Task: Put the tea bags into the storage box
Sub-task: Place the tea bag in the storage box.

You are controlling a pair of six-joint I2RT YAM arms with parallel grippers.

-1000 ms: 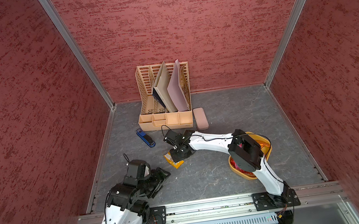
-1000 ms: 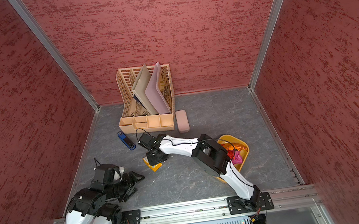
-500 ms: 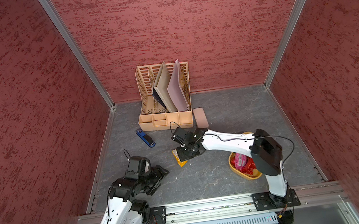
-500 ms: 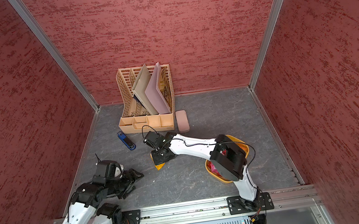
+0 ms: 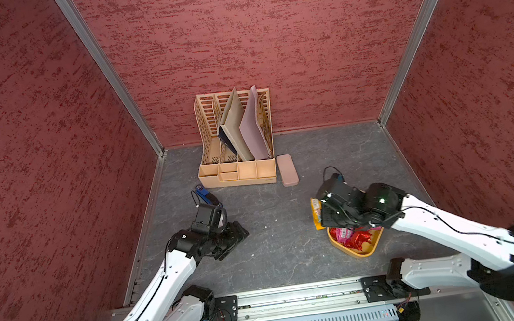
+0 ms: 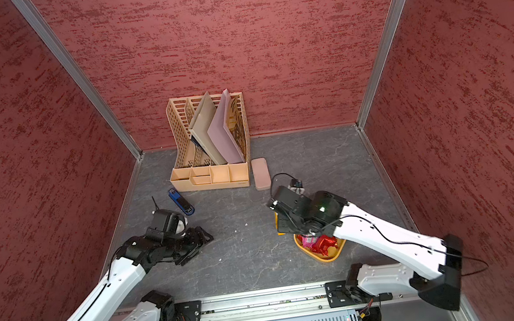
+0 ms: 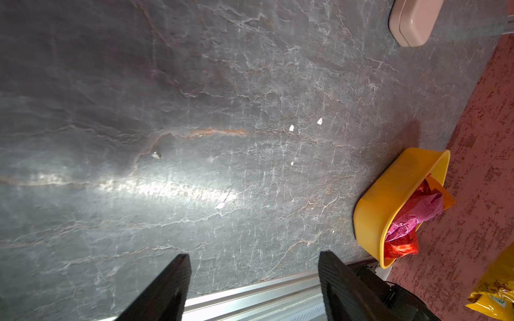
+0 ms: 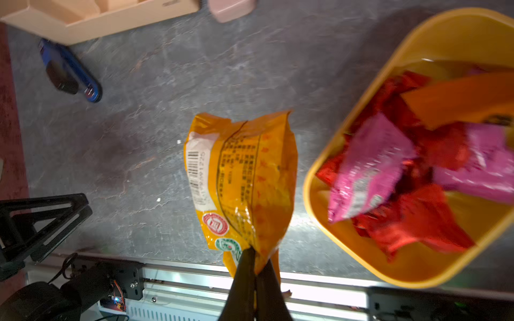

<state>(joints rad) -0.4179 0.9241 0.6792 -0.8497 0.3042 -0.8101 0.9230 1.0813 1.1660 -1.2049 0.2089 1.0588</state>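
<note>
R tool: right gripper (image 8: 254,255) is clamped on one corner of the yellow tea bag (image 8: 242,178); the rest of the pkt hangs free below the jaws.
L tool: left gripper (image 7: 253,254) is spread wide and nothing is held; it is parked lower left of centre in a top view (image 5: 239,235), well apart from the box.
Bag loc: in a top view the yellow pkt (image 5: 316,216) is seen just up-left of the box rim, not over the opening.
Box loc: storage box (image 5: 365,251) sits right of centre, low in frame, partly hidden under the R wrist.
Box fill: red and pink tea bags (image 8: 370,166) are heaped inside; an orange pkt (image 8: 459,102) is laid across the heap.
Risk 1: if the bag is let go at this spot, a miss is likely; it would land on the table (image 8: 167,139) beside the rim.
Risk 2: only a thin foil edge is pinched, so slip-out during the carry is possible.
Risk 3: the dangling body could be snagged on the rim and the light box pushed or tipped.
Risk 4: with a low rim and a loose heap, the pkt could slide off the top and spill out, or others be knocked over the edge.
Fix needed: probably more travel toward frame lower right before release.
</note>
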